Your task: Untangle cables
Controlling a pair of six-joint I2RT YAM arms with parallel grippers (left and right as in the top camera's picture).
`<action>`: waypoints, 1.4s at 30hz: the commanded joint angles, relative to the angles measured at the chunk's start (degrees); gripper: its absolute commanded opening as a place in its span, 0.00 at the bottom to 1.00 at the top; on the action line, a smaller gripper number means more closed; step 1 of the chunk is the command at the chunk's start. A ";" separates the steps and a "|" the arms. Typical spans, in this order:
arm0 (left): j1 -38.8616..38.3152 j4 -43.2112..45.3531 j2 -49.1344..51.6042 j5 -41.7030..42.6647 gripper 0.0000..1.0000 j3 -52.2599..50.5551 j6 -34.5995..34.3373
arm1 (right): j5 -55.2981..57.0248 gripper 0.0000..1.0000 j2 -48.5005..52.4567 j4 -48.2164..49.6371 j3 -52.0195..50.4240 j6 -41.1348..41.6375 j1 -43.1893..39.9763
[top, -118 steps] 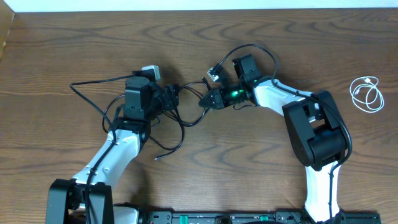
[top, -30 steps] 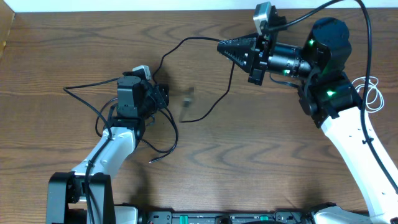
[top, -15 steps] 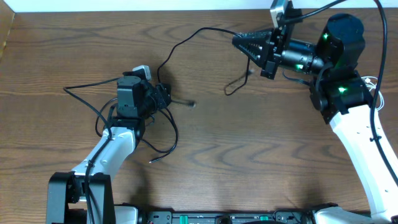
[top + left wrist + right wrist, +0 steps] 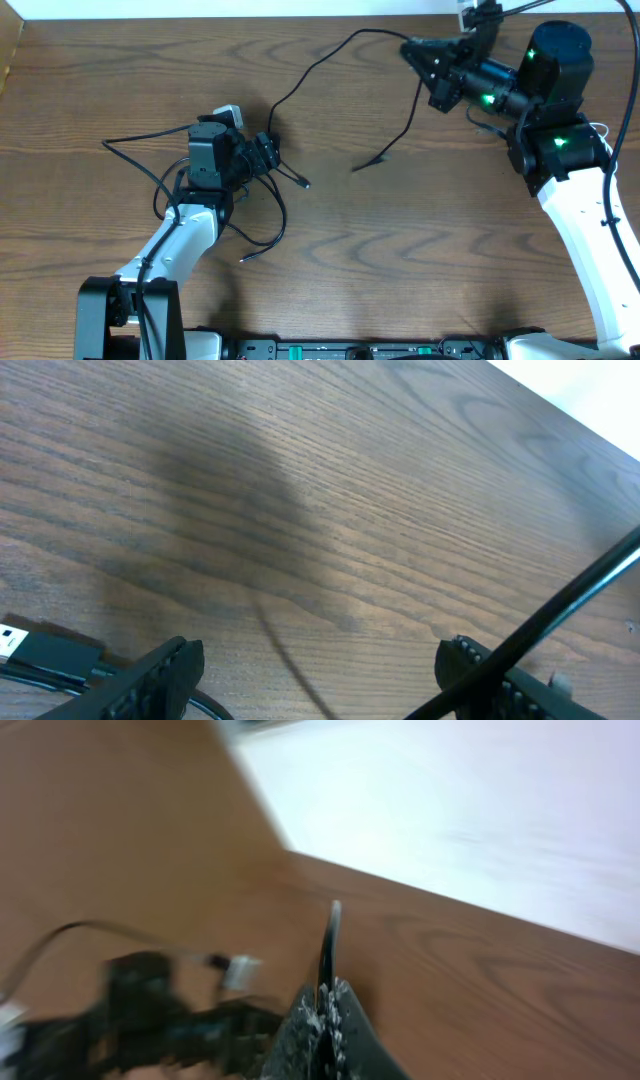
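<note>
My right gripper [image 4: 410,48] is raised at the back right, shut on a long black cable [image 4: 300,78]. That cable arcs from my left gripper [image 4: 268,152] up to the right one, and its free end hangs down to the table [image 4: 358,166]. The right wrist view is blurred; there the cable [image 4: 329,935] sticks up from the shut right gripper [image 4: 326,998]. My left gripper [image 4: 320,660] stands open; the taut cable [image 4: 575,595] crosses in front of its right finger [image 4: 480,670]. A second black cable [image 4: 150,137] loops around the left arm. A plug [image 4: 300,182] lies beside the left gripper.
A sliver of the white cable [image 4: 604,130] shows at the far right, mostly hidden behind the right arm. The table's back edge [image 4: 250,16] and a pale wall run close behind the right gripper. The second cable's loose end [image 4: 246,258] lies near the left forearm.
My right gripper has climbed up and to the right, drawing the black cable out with it. My left gripper has opened. The cable's hanging end swung right.
</note>
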 commanded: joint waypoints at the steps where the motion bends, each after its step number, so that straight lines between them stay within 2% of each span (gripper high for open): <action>1: 0.26 -0.13 -0.83 -0.61 0.79 0.94 0.55 | 17.22 0.01 -0.81 -2.43 0.15 0.26 -0.52; 8: 0.26 -0.13 -0.83 -0.61 0.79 0.94 0.55 | 37.16 0.01 -0.70 -9.14 0.15 0.28 -0.57; 13: 0.24 -0.13 -0.83 -0.61 0.79 0.94 0.55 | 43.06 0.01 -0.57 -9.22 0.15 0.28 -0.57; 20: 0.24 -0.13 -0.83 -0.61 0.80 0.94 0.55 | 49.55 0.01 2.08 0.26 0.15 0.28 -2.36; 24: 0.24 -0.13 -0.83 -0.61 0.79 0.94 0.55 | 53.02 0.01 5.35 9.77 0.15 0.46 -6.03; 26: 0.24 -0.13 -0.83 -0.59 0.79 0.94 0.55 | 55.08 0.01 6.36 10.97 0.15 3.67 -8.26; 29: 0.24 -0.13 -0.83 -0.59 0.79 0.94 0.55 | 55.04 0.01 6.91 7.32 0.13 11.06 -11.96; 32: 0.24 -0.13 -0.83 -0.59 0.79 0.94 0.55 | 55.10 0.01 7.02 -0.70 0.13 17.44 -14.95; 38: 0.24 -0.15 -0.83 -0.59 0.79 0.94 0.52 | 55.36 0.01 7.02 -15.32 0.11 18.75 -20.41; 42: 0.24 -0.15 -0.85 -0.59 0.79 0.94 0.55 | 55.34 0.04 7.02 -21.05 0.04 18.75 -23.98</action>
